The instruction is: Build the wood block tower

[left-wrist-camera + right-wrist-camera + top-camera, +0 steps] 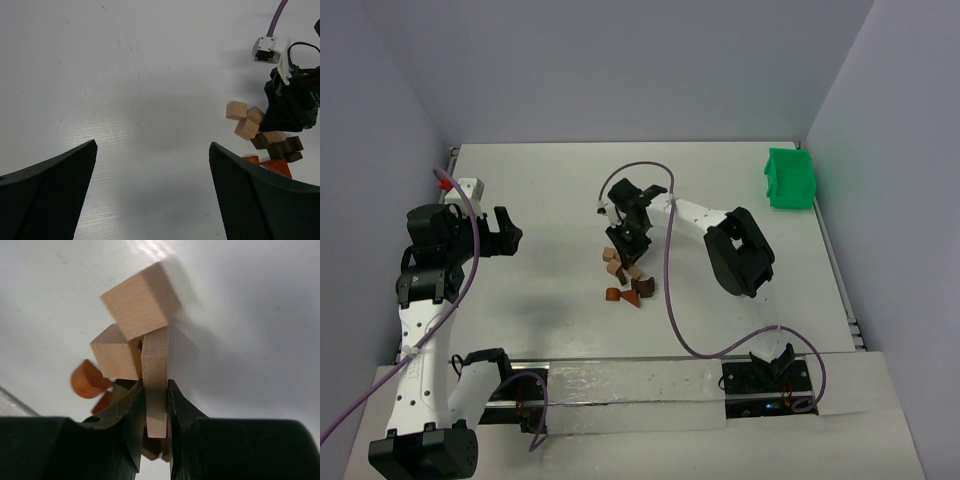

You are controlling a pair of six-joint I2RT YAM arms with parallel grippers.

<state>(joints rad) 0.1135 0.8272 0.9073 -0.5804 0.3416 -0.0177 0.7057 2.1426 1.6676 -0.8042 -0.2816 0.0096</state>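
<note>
The table [560, 200] carries everything. The left gripper [152, 146] hangs spread wide and empty, well off to the side of the wood blocks [625, 278], seemingly parked clear. The right gripper [628, 237] sits directly over them, clamped on 1 tan slab [155, 375] held edge-on. The slab's far end rests against 2 tan cubes [140, 300] just beyond its fingertips, likely for stacking. No wood block tower stands yet.

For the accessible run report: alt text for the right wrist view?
The right gripper is shut on a thin light tan wooden bar, seen edge-on between its black fingers. Close beyond the bar, a tilted light tan cube sits above a second light tan cube, with a rounded reddish-brown piece to the left, over a white table.
</note>
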